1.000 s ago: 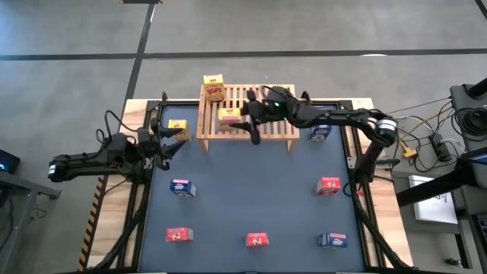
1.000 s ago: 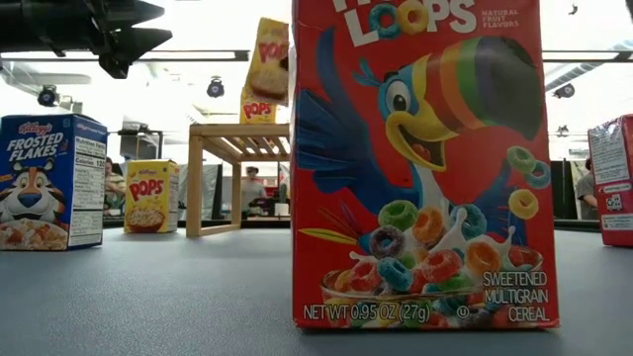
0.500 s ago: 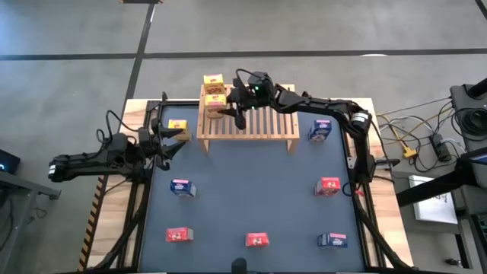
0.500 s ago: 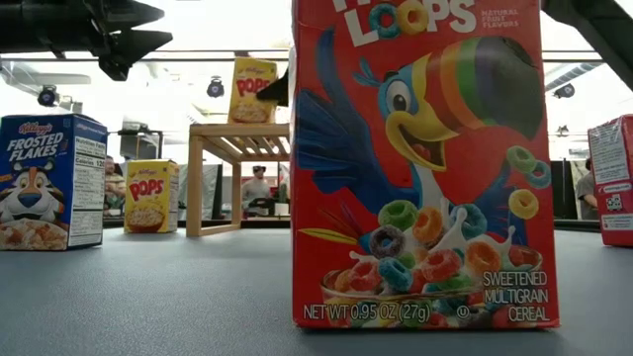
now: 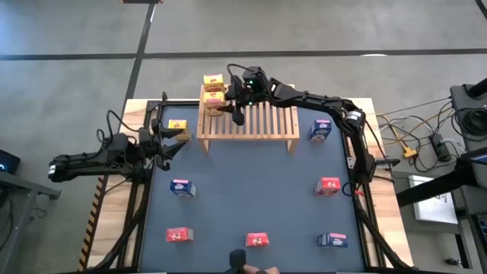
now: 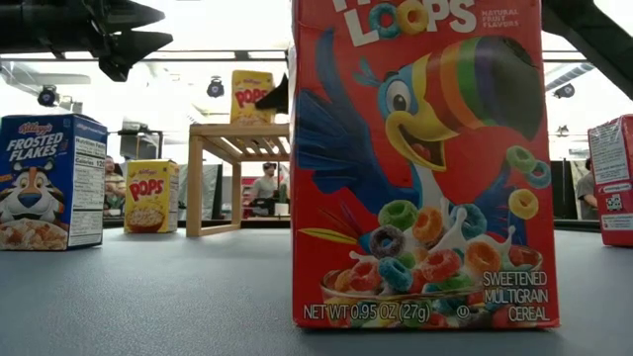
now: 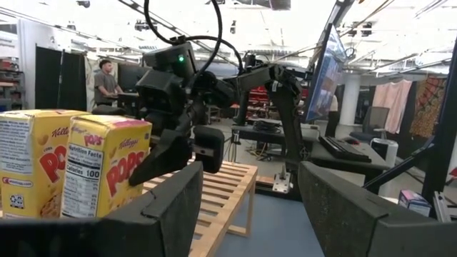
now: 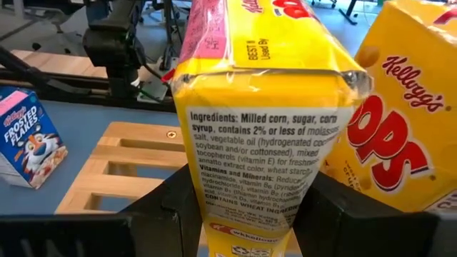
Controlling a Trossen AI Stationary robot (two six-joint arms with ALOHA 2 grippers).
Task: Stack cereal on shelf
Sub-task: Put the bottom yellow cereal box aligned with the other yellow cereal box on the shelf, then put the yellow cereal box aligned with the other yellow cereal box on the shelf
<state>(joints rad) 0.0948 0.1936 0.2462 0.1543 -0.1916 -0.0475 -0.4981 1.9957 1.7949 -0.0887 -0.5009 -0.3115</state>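
The shelf (image 5: 259, 122) stands at the table's far side. A yellow cereal box (image 5: 213, 80) stands at its far left corner. My right gripper (image 5: 225, 105) is shut on a second yellow box (image 8: 264, 107) just in front of it, upright; in the low view this box's (image 6: 252, 97) bottom is level with the shelf top (image 6: 242, 131). Whether it rests there, I cannot tell. At the table's left edge my left gripper (image 5: 173, 141) stays open and empty. A third yellow box (image 5: 176, 125) stands on the table beside it. My right gripper pinches the yellow box's lower part between its two fingers (image 8: 161, 214), one on each broad face; the narrow ingredients side (image 8: 250, 185) faces the wrist. The fingers come nearly level from the table's right. The box is upright, close beside the other yellow box (image 8: 400, 143).
Blue boxes (image 5: 319, 131), (image 5: 181, 187), (image 5: 332, 240) and red boxes (image 5: 329, 186), (image 5: 179, 235), (image 5: 257, 240) stand spread over the tabletop. The red box (image 6: 420, 163) fills much of the low view. People (image 6: 265, 183) are in the room beyond.
My right gripper has carried the yellow box from over the shelf's near middle toward the table's far left, to the near side of the box standing on the shelf. The box, tilted and high a second ago, has come upright and sunk to the shelf top.
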